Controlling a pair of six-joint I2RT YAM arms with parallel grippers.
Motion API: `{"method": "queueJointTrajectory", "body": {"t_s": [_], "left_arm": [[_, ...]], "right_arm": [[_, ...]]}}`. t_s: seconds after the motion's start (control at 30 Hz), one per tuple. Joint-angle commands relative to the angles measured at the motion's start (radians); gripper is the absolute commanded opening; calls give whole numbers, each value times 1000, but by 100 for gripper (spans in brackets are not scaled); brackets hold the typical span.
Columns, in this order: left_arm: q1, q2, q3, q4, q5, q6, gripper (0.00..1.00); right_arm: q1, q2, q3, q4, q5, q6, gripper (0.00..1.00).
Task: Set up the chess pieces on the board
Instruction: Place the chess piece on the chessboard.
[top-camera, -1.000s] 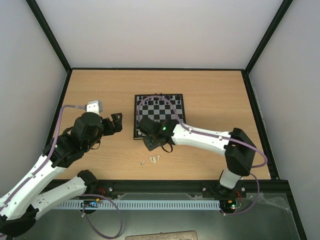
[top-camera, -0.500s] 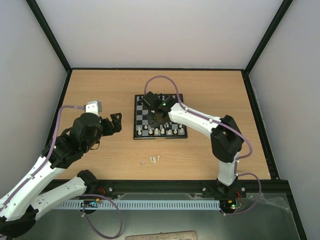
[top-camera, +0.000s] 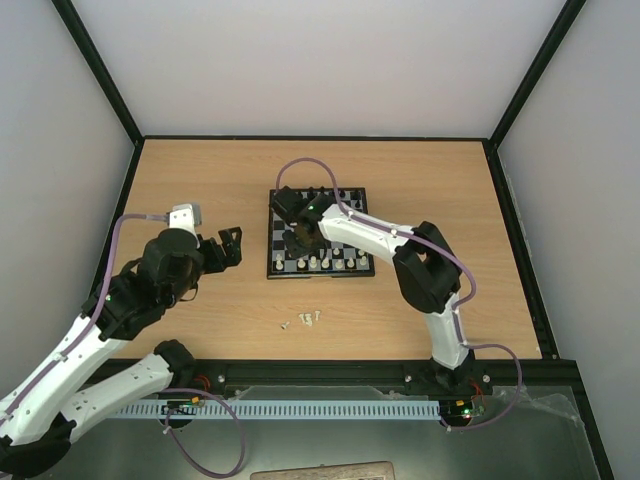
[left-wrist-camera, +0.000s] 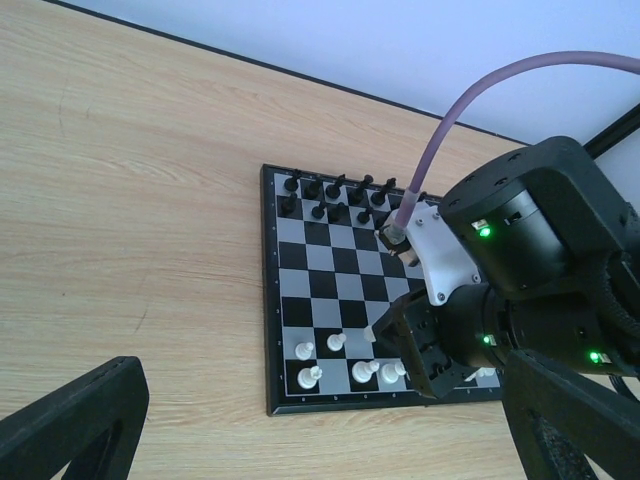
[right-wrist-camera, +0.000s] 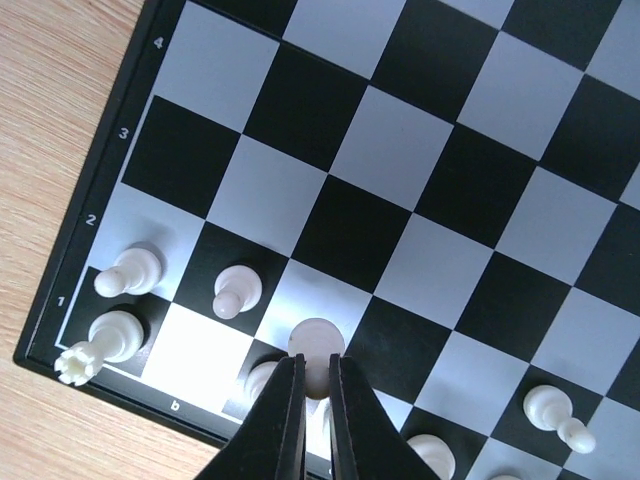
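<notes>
While I watch from the remote desk, the right gripper is pinched tight around a white pawn, whose round base shows just past the fingertips. It hangs over the board, above the third file in from the board's left side and close to the board's near edge. I can't tell whether the pawn's base touches a square. On my right wrist feed, two other pawns stand on the second rank just beside it, on files a and b. A white rook sits on the corner square below them.

The board lies flat at about the middle of the table, its sides square to the table's edges. Black pieces crowd the two ranks toward the table's far edge. The white pieces already placed line the ranks toward the near edge. Three loose white pieces lie in a small cluster on the wood between the board and the table's near edge, apart from the board.

My left gripper hangs with its jaws spread wide and nothing between them. It is over the table between the board and the left edge, and it points toward the board. On its wrist feed the two fingers fill the lower corners, with the board and the right arm between them.
</notes>
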Motion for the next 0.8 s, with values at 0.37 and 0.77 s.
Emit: {"method": "queueJointTrajectory", "body": {"t_s": [0.37, 0.77], "left_arm": [[6, -16, -19, 6, -26, 17, 99], [7, -17, -14, 0, -25, 20, 99]], "right_arm": [[2, 90, 57, -73, -8, -19, 5], [2, 55, 62, -72, -4, -16, 24]]}}
